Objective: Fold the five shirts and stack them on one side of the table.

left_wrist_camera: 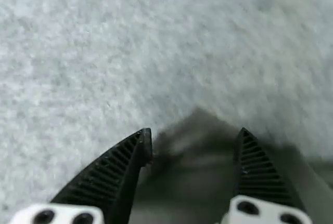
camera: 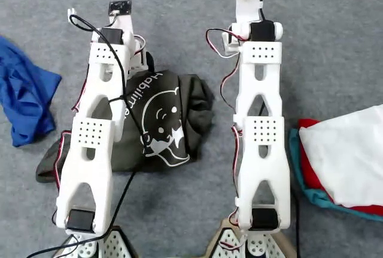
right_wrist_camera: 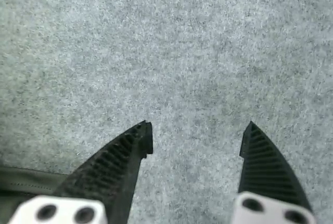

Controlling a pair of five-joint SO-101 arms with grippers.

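Observation:
A dark olive shirt [camera: 173, 108] with a white print lies crumpled in the middle of the grey felt table [camera: 335, 48], partly under the left arm [camera: 99, 132]. My left gripper [left_wrist_camera: 195, 135] is open just above the felt, with a fold of the dark shirt [left_wrist_camera: 192, 182] lying between its fingers. My right gripper [right_wrist_camera: 197, 130] is open over bare felt, and an edge of the dark shirt [right_wrist_camera: 21, 182] lies beside one finger. The right arm [camera: 258, 132] stretches toward the table's far side. A blue shirt [camera: 24, 99] lies loose at the left edge.
At the right edge lies a pile with a white shirt [camera: 347, 150] on top, a red one [camera: 359, 210] under it and a teal one [camera: 311, 195] at the bottom. Cables hang along both arms.

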